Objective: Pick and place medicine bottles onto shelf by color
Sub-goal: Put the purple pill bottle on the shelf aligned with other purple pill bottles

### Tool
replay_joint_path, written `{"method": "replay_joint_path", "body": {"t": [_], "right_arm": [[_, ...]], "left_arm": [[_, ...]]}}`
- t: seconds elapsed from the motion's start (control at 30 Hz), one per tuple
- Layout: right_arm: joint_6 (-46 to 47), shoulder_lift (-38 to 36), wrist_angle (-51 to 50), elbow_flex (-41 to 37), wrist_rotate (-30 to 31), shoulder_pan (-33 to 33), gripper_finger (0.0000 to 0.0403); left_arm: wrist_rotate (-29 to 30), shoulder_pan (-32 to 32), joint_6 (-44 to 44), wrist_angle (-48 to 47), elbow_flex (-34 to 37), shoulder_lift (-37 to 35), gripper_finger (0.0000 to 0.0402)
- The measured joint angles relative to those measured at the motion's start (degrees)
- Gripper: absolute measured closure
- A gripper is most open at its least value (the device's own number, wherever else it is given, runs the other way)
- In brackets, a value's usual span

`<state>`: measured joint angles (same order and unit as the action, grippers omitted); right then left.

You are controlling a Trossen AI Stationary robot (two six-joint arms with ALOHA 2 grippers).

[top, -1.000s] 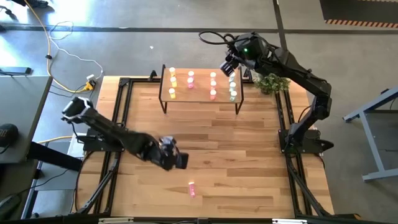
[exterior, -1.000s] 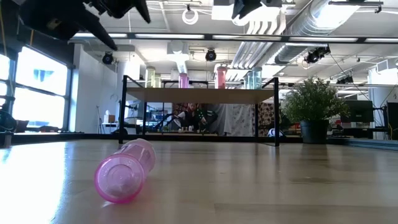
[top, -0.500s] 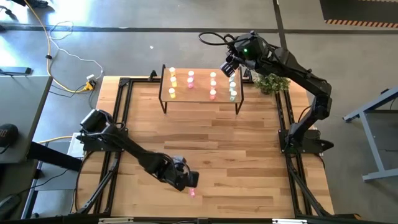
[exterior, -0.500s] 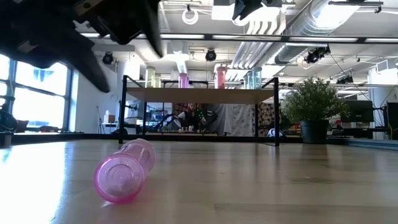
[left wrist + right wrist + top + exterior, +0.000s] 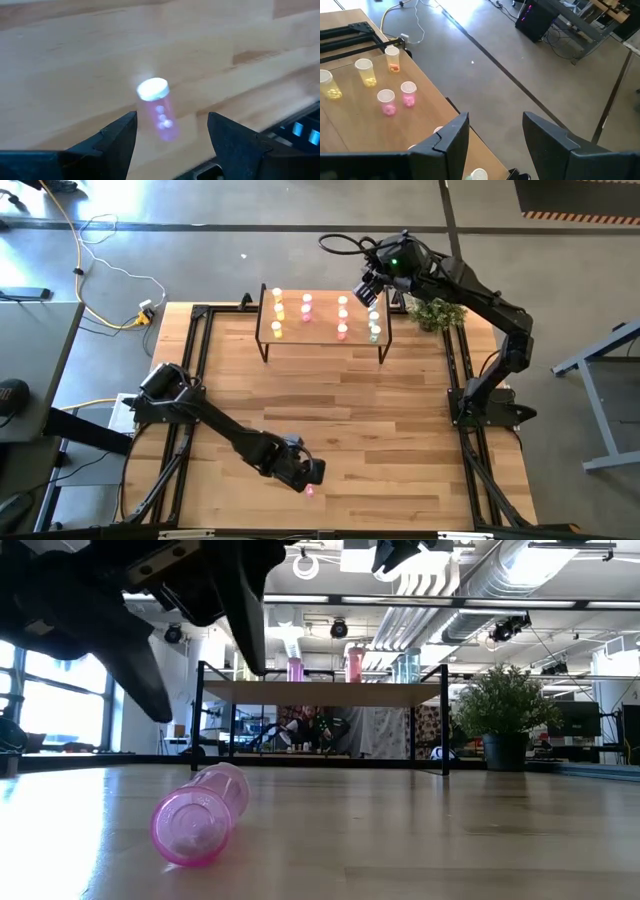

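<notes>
So: worktop (image 5: 400, 430) carries the shelf (image 5: 322, 335) at its far edge, with yellow, pink and pale green bottles (image 5: 306, 307) upright on it, small pills visible inside. Right pincer (image 5: 370, 286) hovers spread over the shelf's right end. Left pincer (image 5: 311, 473) spread, poised just above a lone pink bottle (image 5: 202, 812) lying on its side near the front edge, pills inside.

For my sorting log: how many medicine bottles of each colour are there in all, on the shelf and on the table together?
Yellow bottles: 3
Pink bottles: 3, including the lying pink bottle
Red-orange bottles: 3
Pale green bottles: 3
Total: 12
</notes>
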<state>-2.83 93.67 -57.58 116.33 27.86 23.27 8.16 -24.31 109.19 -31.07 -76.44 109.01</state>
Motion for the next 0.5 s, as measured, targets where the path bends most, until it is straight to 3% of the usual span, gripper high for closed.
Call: {"method": "replay_joint_path", "body": {"t": [0.5], "right_arm": [[0.02, 0.02, 0.0, 0.0, 0.0, 0.0, 0.0226]], "left_arm": [[-0.72, -1.36, 1.22, 3.04, -0.2, 4.61, 0.0167]]}}
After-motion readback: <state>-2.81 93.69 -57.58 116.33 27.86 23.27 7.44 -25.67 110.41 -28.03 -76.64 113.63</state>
